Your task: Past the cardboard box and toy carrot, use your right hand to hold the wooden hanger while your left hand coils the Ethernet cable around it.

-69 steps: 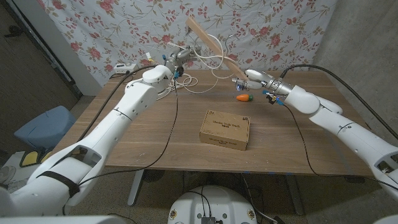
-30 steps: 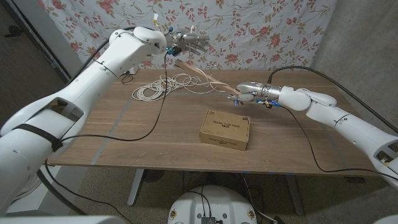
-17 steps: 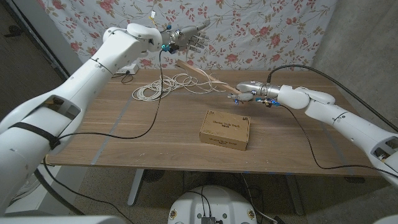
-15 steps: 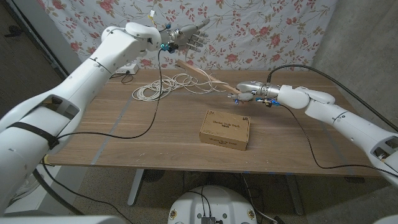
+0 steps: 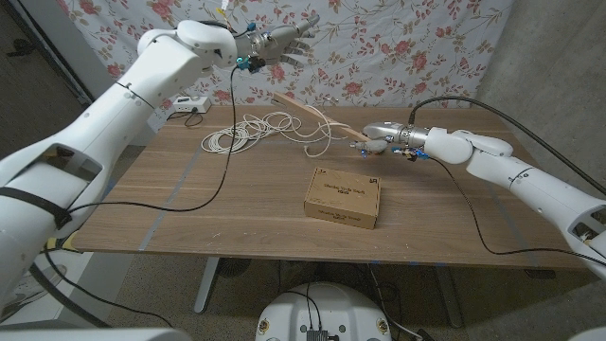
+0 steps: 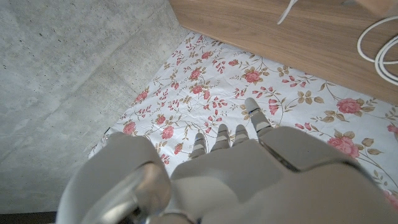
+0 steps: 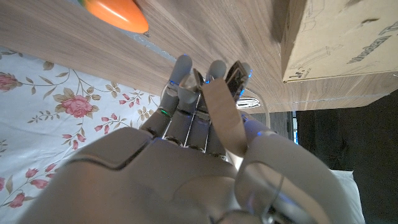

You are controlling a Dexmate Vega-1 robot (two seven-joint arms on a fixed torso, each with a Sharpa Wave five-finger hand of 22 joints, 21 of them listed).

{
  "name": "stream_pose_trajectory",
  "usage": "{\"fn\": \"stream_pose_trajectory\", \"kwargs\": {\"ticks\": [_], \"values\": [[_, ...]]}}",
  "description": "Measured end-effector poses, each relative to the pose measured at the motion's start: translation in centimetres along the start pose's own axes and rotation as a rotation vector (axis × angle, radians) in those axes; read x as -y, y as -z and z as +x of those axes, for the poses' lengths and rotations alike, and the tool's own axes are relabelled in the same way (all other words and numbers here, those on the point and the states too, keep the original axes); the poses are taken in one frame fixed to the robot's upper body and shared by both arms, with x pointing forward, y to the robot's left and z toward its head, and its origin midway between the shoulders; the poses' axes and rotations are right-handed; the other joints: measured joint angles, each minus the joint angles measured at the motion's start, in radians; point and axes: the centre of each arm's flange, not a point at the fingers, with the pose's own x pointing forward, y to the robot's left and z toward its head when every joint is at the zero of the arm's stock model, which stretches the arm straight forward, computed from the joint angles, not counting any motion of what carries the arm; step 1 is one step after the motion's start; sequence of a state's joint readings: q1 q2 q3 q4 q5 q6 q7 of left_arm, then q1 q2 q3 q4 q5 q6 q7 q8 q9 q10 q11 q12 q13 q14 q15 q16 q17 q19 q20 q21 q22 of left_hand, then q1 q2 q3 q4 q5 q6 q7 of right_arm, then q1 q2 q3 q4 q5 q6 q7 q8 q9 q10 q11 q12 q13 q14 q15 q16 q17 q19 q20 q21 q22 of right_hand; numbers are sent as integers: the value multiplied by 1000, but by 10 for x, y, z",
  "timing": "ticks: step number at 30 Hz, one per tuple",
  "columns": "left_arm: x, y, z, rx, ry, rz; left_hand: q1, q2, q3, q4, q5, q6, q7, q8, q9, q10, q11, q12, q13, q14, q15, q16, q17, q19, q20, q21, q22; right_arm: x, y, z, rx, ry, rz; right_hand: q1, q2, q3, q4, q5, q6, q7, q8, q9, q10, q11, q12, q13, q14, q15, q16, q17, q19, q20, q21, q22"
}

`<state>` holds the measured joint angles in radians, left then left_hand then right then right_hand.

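My right hand grips one end of the wooden hanger, a pale strip slanting low over the table's far side. In the right wrist view the strip lies between thumb and fingers, with the toy carrot and cardboard box close by. The white Ethernet cable lies in loose loops on the table, some at the hanger's middle. My left hand is raised high before the floral cloth, fingers spread, holding nothing. The box sits mid-table.
A white power strip lies at the table's back left corner. Black cables hang from both arms down over the table. A floral cloth hangs behind, and a concrete wall stands at the right.
The hanger has come down from its raised tilt to low over the table. My left hand left the cable, rose and opened, climbing a little more in the last half second.
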<state>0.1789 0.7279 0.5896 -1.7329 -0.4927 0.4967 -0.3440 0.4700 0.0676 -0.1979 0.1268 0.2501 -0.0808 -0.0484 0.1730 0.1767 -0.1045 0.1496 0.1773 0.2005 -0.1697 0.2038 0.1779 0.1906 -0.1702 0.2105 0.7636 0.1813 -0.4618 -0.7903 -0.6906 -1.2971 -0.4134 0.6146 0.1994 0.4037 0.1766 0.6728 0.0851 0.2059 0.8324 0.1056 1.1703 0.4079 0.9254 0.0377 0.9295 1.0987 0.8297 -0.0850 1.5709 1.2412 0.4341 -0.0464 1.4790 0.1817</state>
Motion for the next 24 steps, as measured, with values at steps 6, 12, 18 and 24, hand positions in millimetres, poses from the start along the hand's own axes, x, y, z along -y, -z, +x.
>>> {"fn": "stream_pose_trajectory", "kwargs": {"ticks": [6, 12, 18, 24], "values": [[-1, -4, -8, 12, -20, 27, -4, 4, -4, -4, 0, -13, 2, 0, 0, -31, 2, 0, -1, 0, 0, 0, 0, 0, 0, -14, 0, 1, -1, -8, -13, -5, -15, 0, 0, 0, 0, 0, 0, 0, 0, 0, 0, 0, 0, 3, 0, 0, 0, 0, 0, 0, 0, 0], [0, -3, -13, 19, -29, 34, -4, 4, -4, -4, 5, -18, 7, 0, 0, -36, 4, 4, -1, 0, 0, 0, 0, 0, 0, -20, 0, 2, -2, -15, -28, -12, -31, 0, 0, 0, 0, 0, 0, 0, 0, 2, 0, 0, 0, 7, 0, 0, 0, 0, -3, 2, -4, 0], [1, -2, -18, 23, -32, 35, -9, 9, -4, -4, 5, -25, 10, 0, 0, -40, 8, 4, -1, 0, 0, 0, 0, 0, 0, -26, 2, 2, -4, -26, -49, 1, -73, 0, 0, -4, 4, 5, -17, -16, -2, 6, -8, 7, 18, -17, -14, 8, 0, 0, -18, 3, -12, 0], [4, -1, -22, 28, -31, 31, -9, 9, -4, -4, 9, -36, 15, 0, 0, -47, 8, 8, -1, 0, 0, 0, 0, 0, 0, -29, 3, 1, -6, -36, -65, 33, -136, -4, -4, -6, 6, 7, -24, -24, -2, 10, -20, -2, 42, -17, -27, 10, 0, -1, -25, 0, -19, 0]]}}
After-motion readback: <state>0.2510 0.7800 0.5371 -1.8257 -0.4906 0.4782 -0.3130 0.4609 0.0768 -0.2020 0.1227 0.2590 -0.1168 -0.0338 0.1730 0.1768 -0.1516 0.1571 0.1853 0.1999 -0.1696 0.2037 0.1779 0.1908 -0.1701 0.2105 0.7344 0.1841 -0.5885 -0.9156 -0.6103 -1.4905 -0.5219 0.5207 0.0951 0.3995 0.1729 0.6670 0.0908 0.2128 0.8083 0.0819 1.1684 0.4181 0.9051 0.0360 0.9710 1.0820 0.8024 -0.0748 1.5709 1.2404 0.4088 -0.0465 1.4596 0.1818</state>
